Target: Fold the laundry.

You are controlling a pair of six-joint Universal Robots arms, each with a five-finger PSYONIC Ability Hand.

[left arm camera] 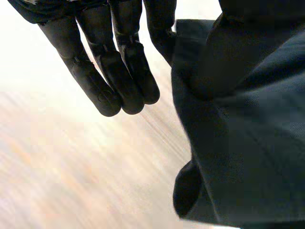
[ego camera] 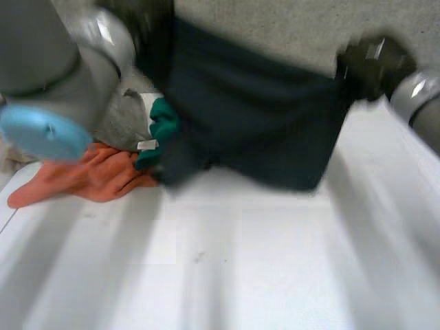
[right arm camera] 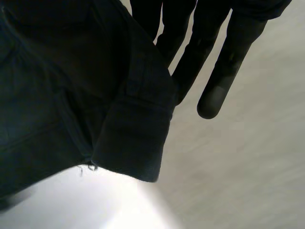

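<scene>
A dark navy garment (ego camera: 254,124) hangs stretched in the air between my two hands, above the far side of the white table (ego camera: 240,268). My left hand (ego camera: 148,24) holds its upper left edge and my right hand (ego camera: 375,62) its upper right corner. In the left wrist view the cloth (left arm camera: 248,143) is pinched by the thumb against a finger, while the other fingers (left arm camera: 109,71) stay straight beside it. In the right wrist view a hemmed edge of the garment (right arm camera: 71,95) is pinched beside the straight fingers (right arm camera: 214,57).
A pile of laundry lies at the table's far left: an orange cloth (ego camera: 96,175), a grey cloth (ego camera: 127,117) and a green one (ego camera: 163,127) with a white label. My left arm's light-blue cap (ego camera: 45,130) hangs over that pile.
</scene>
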